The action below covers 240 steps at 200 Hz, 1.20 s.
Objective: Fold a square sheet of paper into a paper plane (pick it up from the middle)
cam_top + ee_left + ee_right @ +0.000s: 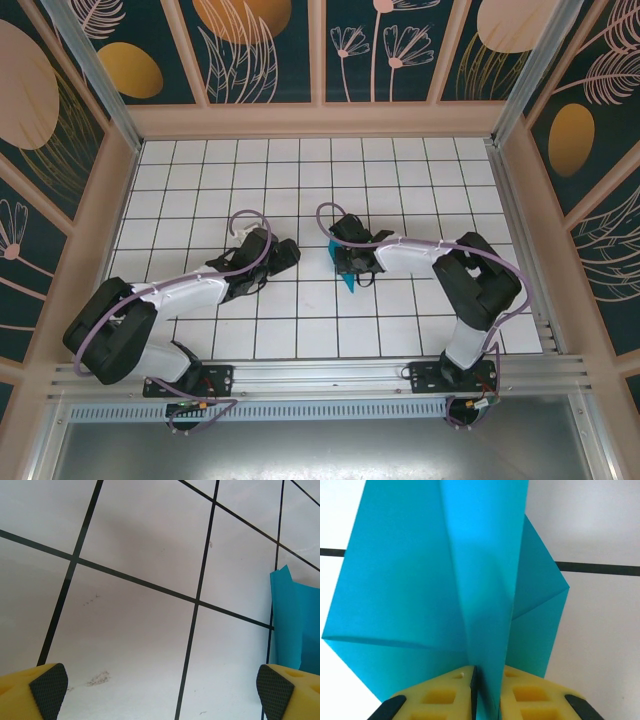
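Right hand (487, 696) on seemingly cropped paper plane (445, 580)

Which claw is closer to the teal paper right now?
Right. The right claw is part open around the teal paper, which sits between its fingers. The left claw is open over white tiles, with the paper off to its right, untouched.

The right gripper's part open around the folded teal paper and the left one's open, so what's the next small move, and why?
Probably close the right gripper on the fold between its fingers. The left gripper's jaws stand open and empty above the table, with the paper at its view's right edge, while the right gripper is part open around a folded layer.
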Each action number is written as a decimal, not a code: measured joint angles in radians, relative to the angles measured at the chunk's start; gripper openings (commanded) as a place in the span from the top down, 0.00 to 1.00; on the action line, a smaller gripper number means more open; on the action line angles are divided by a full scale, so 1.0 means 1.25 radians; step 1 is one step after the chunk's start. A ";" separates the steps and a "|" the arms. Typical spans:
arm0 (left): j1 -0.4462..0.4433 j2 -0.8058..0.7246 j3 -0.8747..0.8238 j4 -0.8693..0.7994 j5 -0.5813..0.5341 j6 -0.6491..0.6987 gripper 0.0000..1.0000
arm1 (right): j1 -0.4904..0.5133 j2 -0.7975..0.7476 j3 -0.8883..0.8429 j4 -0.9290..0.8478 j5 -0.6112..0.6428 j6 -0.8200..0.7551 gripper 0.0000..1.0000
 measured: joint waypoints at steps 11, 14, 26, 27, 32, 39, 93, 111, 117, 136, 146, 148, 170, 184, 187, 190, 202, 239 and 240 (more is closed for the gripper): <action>0.000 0.003 0.000 0.000 0.000 0.000 0.02 | 0.000 0.001 0.000 0.000 -0.001 0.002 0.82; 0.000 0.003 0.000 0.000 0.000 0.000 0.01 | 0.000 0.001 0.000 0.000 -0.001 0.002 0.83; 0.000 0.006 0.000 0.000 0.000 0.000 0.02 | 0.000 0.002 0.001 0.000 -0.002 0.003 0.86; 0.000 0.007 0.000 0.000 0.000 0.000 0.02 | 0.000 0.002 0.001 0.000 -0.002 0.003 0.87; 0.000 0.008 0.000 -0.001 0.000 0.000 0.01 | 0.000 0.002 0.002 0.000 -0.003 0.005 0.88; 0.000 0.008 0.000 -0.001 0.000 0.000 0.02 | 0.000 0.003 0.005 0.000 -0.004 0.007 0.90; 0.001 0.008 0.001 -0.012 0.000 0.000 0.01 | -0.025 0.033 0.107 -0.024 0.041 -0.005 0.92; 0.001 0.008 0.001 -0.016 -0.001 0.000 0.02 | -0.055 0.066 0.164 -0.021 0.057 -0.022 0.92; 0.001 0.008 0.002 -0.017 -0.001 0.000 0.01 | -0.064 0.078 0.179 -0.020 0.061 -0.027 0.92; 0.003 0.008 0.002 -0.020 -0.002 0.001 0.01 | -0.091 0.122 0.224 -0.018 0.078 -0.048 0.92; 0.004 0.008 0.002 -0.022 -0.002 0.001 0.01 | -0.103 0.145 0.245 -0.018 0.084 -0.060 0.92; 0.005 0.008 0.002 -0.023 -0.002 0.001 0.02 | -0.105 0.150 0.250 -0.018 0.085 -0.063 0.92; 0.006 0.009 0.003 -0.026 -0.002 0.001 0.02 | -0.126 0.200 0.300 -0.020 0.096 -0.087 0.90; 0.006 0.013 0.004 -0.027 -0.002 0.001 0.02 | -0.135 0.226 0.328 -0.019 0.101 -0.103 0.87; 0.006 0.014 0.004 -0.027 -0.002 0.001 0.02 | -0.135 0.229 0.332 -0.019 0.101 -0.106 0.86; 0.006 0.015 0.004 -0.028 -0.002 0.001 0.01 | -0.137 0.235 0.338 -0.019 0.102 -0.109 0.86; 0.006 0.017 0.004 -0.029 -0.001 0.001 0.01 | -0.139 0.251 0.355 -0.019 0.102 -0.114 0.83; 0.006 0.021 0.004 -0.029 0.000 0.001 0.02 | -0.140 0.282 0.370 -0.018 0.099 -0.125 0.80; 0.006 0.021 0.004 -0.029 0.000 0.001 0.01 | -0.140 0.283 0.370 -0.018 0.099 -0.125 0.80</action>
